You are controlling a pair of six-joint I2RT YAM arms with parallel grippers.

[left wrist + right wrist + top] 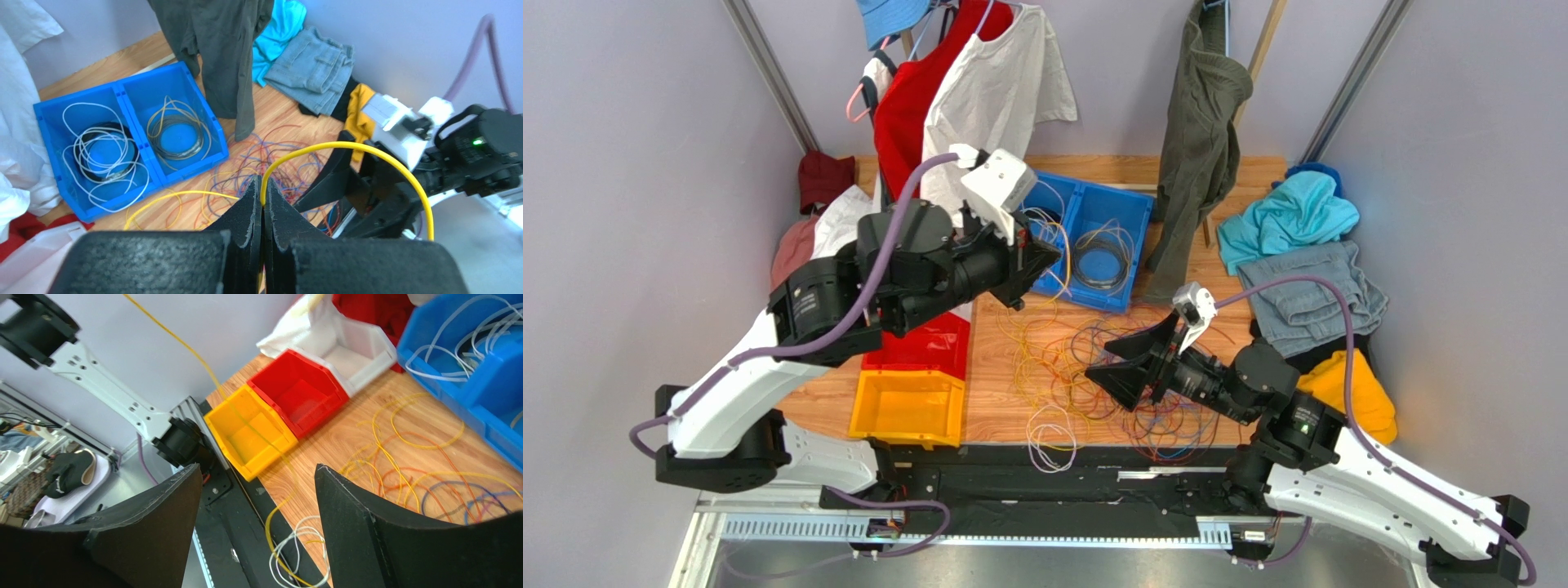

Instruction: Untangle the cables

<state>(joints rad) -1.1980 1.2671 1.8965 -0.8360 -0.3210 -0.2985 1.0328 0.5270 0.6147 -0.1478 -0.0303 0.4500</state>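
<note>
My left gripper (263, 184) is shut on a yellow cable (344, 144), which arcs up out of the tips and curves down to the right. From above, this gripper (1044, 257) hangs over the table beside the blue bin. The tangled cables (1100, 368), in orange, yellow, red, blue and purple, lie spread on the wooden table. My right gripper (1124, 361) hangs well above the tangle. Its fingers (258, 471) stand wide open and grip nothing. A taut, blurred yellow strand (184, 343) crosses the gap, and white loops (294, 539) lie at the table edge below.
A blue two-compartment bin (110, 87) holds coiled white and grey cables. Red (928, 349) and yellow (906, 423) bins stand at the front left, with a white bin (356, 349) behind them. An olive garment (1198, 135) hangs at the back. Folded clothes (1302, 282) lie at the right.
</note>
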